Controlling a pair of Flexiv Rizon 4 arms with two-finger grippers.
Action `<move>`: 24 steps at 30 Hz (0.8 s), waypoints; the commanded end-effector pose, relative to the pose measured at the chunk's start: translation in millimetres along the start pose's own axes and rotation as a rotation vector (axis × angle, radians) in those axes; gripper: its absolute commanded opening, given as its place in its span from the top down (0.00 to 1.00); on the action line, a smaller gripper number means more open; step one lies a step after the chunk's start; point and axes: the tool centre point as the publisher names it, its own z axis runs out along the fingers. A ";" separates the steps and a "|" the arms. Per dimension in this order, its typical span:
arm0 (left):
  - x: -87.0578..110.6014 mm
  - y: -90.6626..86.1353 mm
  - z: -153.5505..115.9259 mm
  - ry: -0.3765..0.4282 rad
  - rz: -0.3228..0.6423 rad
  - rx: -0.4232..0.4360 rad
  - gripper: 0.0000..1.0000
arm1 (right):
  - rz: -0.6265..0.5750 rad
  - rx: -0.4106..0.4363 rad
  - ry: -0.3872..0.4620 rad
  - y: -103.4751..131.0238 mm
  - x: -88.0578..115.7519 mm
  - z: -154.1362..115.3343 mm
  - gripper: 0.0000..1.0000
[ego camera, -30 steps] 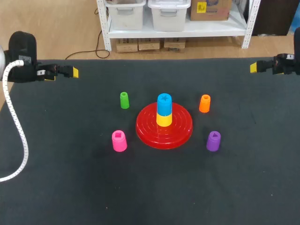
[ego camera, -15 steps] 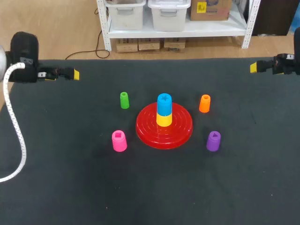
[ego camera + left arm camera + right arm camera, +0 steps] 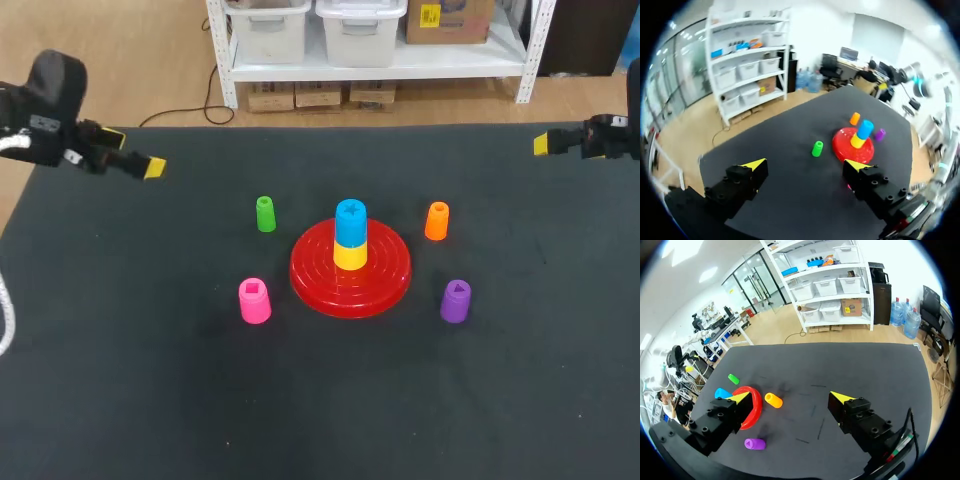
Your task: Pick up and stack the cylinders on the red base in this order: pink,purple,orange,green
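1. The round red plastic base (image 3: 385, 285) sits in the middle of the black cloth-covered counter (image 3: 150, 400). It already carries a yellow cylinder (image 3: 350, 258) with a blue cylinder (image 3: 350, 222) on top, and neither belongs to the ordered list.
2. None of the four named pieces is on the stack. I judge the task to be at its very start, with all four picks and placements left to do.
3. The pink plastic cylinder (image 3: 254, 301), first in the order, stands upright on the counter, to the near left of the base and apart from its rim.
4. The purple cylinder (image 3: 455, 301) stands to the near right of the base. The orange cylinder (image 3: 437, 221) is at the far right, near the rim. The green cylinder (image 3: 265, 214) is at the far left. All three are upright and untouched.
5. The left claw (image 3: 152, 167) hangs over the far left of the counter, well apart from every cylinder. Its wrist view shows its fingers spread wide with nothing between them.
6. The right claw (image 3: 542, 144) is at the far right edge of the counter, likewise spread open and empty.
7. The left arm is on the pink cylinder's side, so it looks the likelier one to fetch it. The pink cylinder would then have to go on top of the blue one.
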 end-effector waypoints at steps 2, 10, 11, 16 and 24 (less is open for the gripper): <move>7.8 3.7 -4.7 -0.092 0.062 0.134 0.00 | 0.001 0.005 0.001 0.9 -0.4 -0.4 0.00; 9.8 -2.2 -6.7 0.036 0.558 0.198 0.00 | 0.001 0.005 0.001 0.9 -0.4 -0.4 0.00; 9.8 -1.8 -7.3 0.047 0.585 0.204 0.00 | 0.001 0.005 0.001 0.9 -0.4 -0.4 0.00; 10.4 -1.7 -15.7 0.078 0.765 0.267 0.00 | 0.001 0.005 0.001 0.9 -0.4 -0.4 0.00; 27.4 -10.1 -18.2 0.057 0.890 0.300 0.00 | 0.001 0.005 0.001 0.9 -0.4 -0.4 0.00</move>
